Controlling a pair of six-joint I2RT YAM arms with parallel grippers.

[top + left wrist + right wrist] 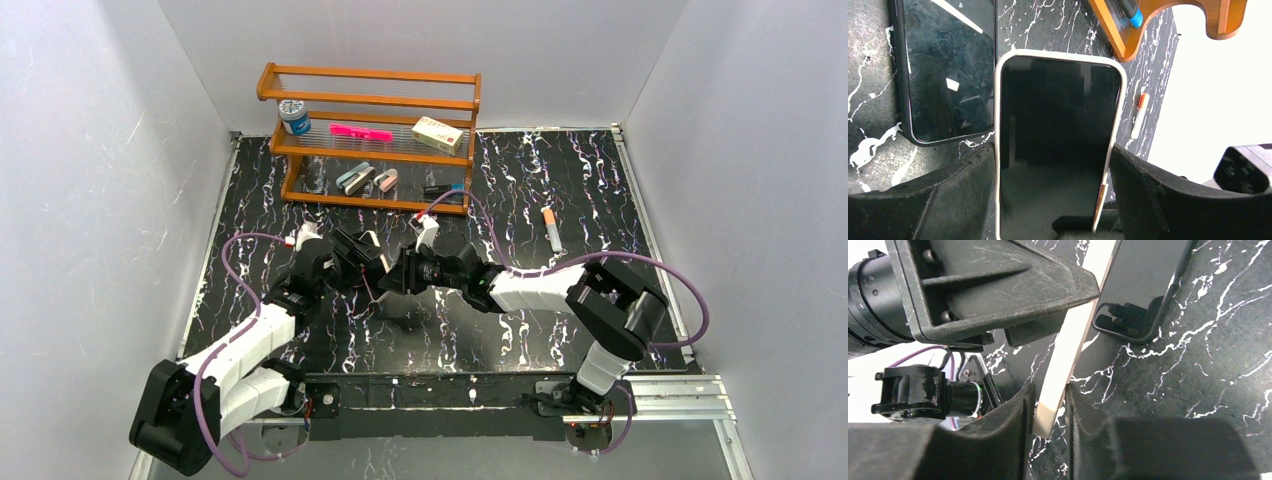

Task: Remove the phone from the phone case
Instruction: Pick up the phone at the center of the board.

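Note:
A cream-rimmed phone case (1058, 125) with a dark inner face is held up off the table by my left gripper. My left gripper (1053, 200) is shut across its width, one finger on each long side. My right gripper (1050, 415) is closing on the case's thin cream edge (1068, 355). A glossy black phone (948, 70) lies flat on the marble table beside the case, apart from it. The phone also shows in the right wrist view (1148, 285). In the top view the left gripper (352, 262) and right gripper (395, 275) meet at the table's middle.
A wooden rack (370, 140) stands at the back with a blue-lidded jar (294, 117), a pink object (360, 132) and a small box (438, 134). An orange-capped marker (551, 229) lies at the right. White walls enclose the table.

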